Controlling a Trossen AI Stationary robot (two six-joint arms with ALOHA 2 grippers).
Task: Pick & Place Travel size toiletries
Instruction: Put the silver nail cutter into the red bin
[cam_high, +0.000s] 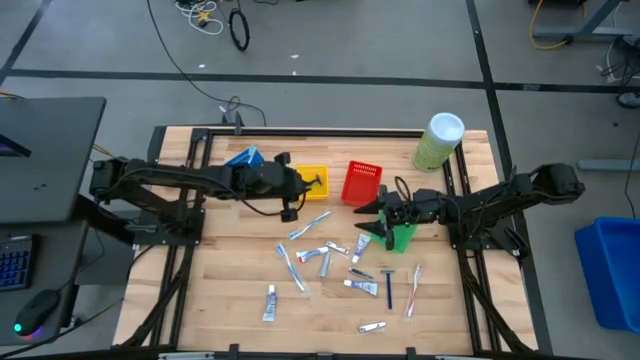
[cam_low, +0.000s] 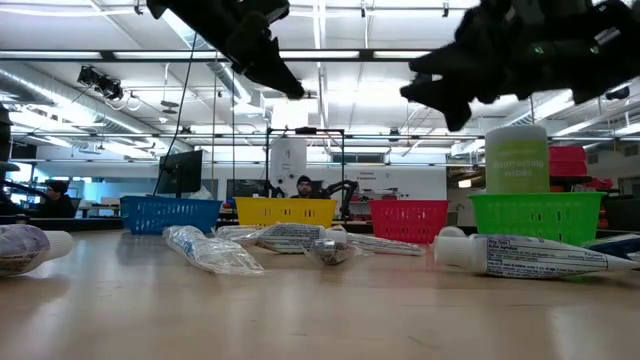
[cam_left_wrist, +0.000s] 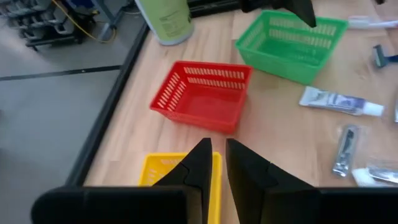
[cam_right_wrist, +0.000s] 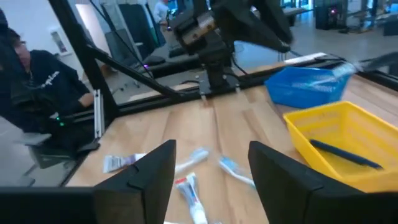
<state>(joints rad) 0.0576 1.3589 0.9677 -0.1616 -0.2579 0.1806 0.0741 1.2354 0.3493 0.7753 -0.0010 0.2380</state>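
Several small tubes, toothbrushes and razors lie flat and scattered on the wooden table (cam_high: 230, 250), among them a tube (cam_high: 270, 301), a toothbrush (cam_high: 310, 225) and a razor (cam_high: 389, 290). A dark slim razor (cam_right_wrist: 345, 152) lies in the yellow bin (cam_high: 312, 180). My left gripper (cam_left_wrist: 217, 158) hangs over the yellow bin's left end, empty, its fingers a narrow gap apart. My right gripper (cam_right_wrist: 208, 165) is wide open and empty, above the table beside the green bin (cam_high: 401, 238), pointing at the table's left.
A blue bin (cam_high: 243, 158), the yellow bin, a red bin (cam_high: 362, 183) and the green bin stand across the table's far half. A tall pale-green canister (cam_high: 438, 140) stands at the far right corner. People sit in the room beyond the table.
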